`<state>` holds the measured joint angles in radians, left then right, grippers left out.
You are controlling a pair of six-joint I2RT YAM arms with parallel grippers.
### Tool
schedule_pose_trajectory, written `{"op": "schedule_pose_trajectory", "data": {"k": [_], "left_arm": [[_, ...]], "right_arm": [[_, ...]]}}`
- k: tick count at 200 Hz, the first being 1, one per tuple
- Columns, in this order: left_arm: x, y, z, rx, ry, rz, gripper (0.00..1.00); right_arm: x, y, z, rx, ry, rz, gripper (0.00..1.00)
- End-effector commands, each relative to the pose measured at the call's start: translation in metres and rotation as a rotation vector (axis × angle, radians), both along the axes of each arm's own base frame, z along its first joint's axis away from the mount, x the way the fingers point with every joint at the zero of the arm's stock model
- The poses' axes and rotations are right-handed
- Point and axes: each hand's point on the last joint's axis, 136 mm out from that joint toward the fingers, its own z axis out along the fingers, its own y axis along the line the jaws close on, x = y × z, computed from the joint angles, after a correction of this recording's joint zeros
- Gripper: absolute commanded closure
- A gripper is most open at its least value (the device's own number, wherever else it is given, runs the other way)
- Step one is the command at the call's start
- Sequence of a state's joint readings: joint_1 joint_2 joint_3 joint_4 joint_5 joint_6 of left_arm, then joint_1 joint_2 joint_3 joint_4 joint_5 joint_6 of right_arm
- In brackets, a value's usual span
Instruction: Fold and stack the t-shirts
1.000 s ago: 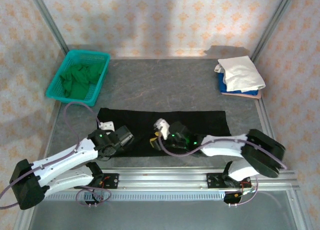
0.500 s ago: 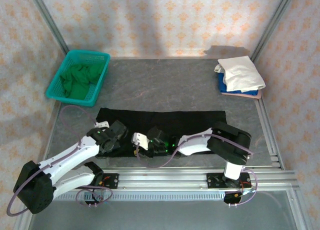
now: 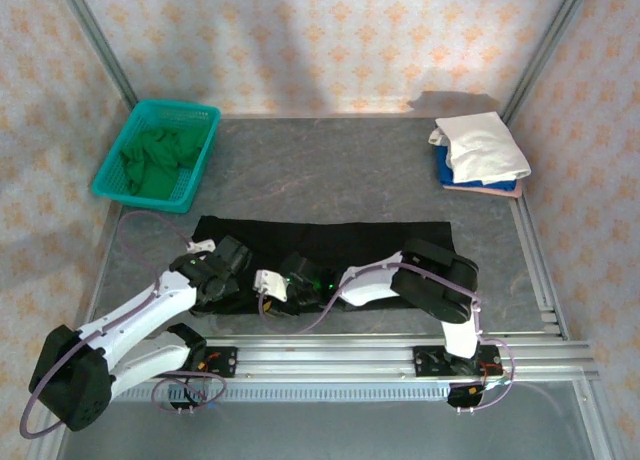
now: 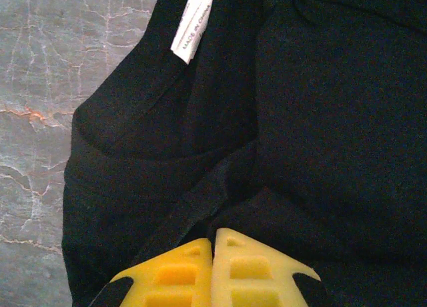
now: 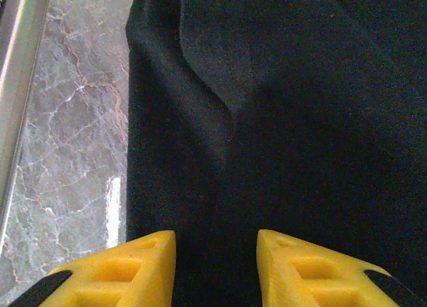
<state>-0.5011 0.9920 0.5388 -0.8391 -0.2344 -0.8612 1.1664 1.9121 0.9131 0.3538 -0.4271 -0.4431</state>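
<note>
The black t-shirt lies folded into a long strip across the middle of the table. Its collar with a white label shows in the left wrist view. My left gripper sits on the strip's left end, shut, with a ridge of black cloth running into its tips. My right gripper reaches left along the strip's near edge, close beside the left one. It is open, with flat black cloth under the gap. White, blue and pink t-shirts are stacked at the back right.
A teal basket at the back left holds green t-shirts. Bare grey table lies behind the black strip. A metal rail runs along the near edge, and frame posts stand at the back corners.
My right gripper has slid left along the near edge of the black t-shirt, up to the left gripper, and its jaws have narrowed a little. The left gripper shifted slightly and stayed shut.
</note>
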Motion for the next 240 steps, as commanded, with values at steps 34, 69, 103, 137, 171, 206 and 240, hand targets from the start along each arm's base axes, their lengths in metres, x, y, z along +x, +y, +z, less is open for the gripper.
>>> {"op": "schedule_pose_trajectory", "data": {"k": [34, 69, 103, 137, 171, 206, 240], "left_arm": [[-0.002, 0.003, 0.000, -0.004, -0.009, -0.004, 1.00], [-0.002, 0.003, 0.003, -0.006, -0.015, -0.004, 1.00], [0.000, 0.002, 0.012, -0.022, -0.037, -0.004, 1.00], [0.000, -0.005, 0.023, -0.085, -0.083, -0.008, 1.00], [-0.002, -0.010, 0.029, -0.150, -0.129, -0.013, 1.00], [-0.003, -0.013, 0.026, -0.145, -0.113, -0.040, 1.00], [-0.006, -0.006, 0.027, -0.092, -0.104, -0.021, 0.96]], "right_arm": [[0.007, -0.006, -0.005, -0.079, -0.029, -0.014, 0.88], [0.006, -0.004, 0.013, -0.070, -0.009, -0.019, 0.94], [0.006, -0.007, 0.023, -0.072, -0.018, -0.029, 0.97], [0.004, -0.013, 0.038, -0.062, -0.015, -0.039, 1.00], [-0.004, -0.023, 0.054, -0.029, -0.007, -0.030, 1.00], [-0.017, -0.031, 0.047, -0.026, 0.028, 0.009, 1.00], [-0.023, -0.044, 0.022, -0.096, 0.059, 0.015, 1.00]]}}
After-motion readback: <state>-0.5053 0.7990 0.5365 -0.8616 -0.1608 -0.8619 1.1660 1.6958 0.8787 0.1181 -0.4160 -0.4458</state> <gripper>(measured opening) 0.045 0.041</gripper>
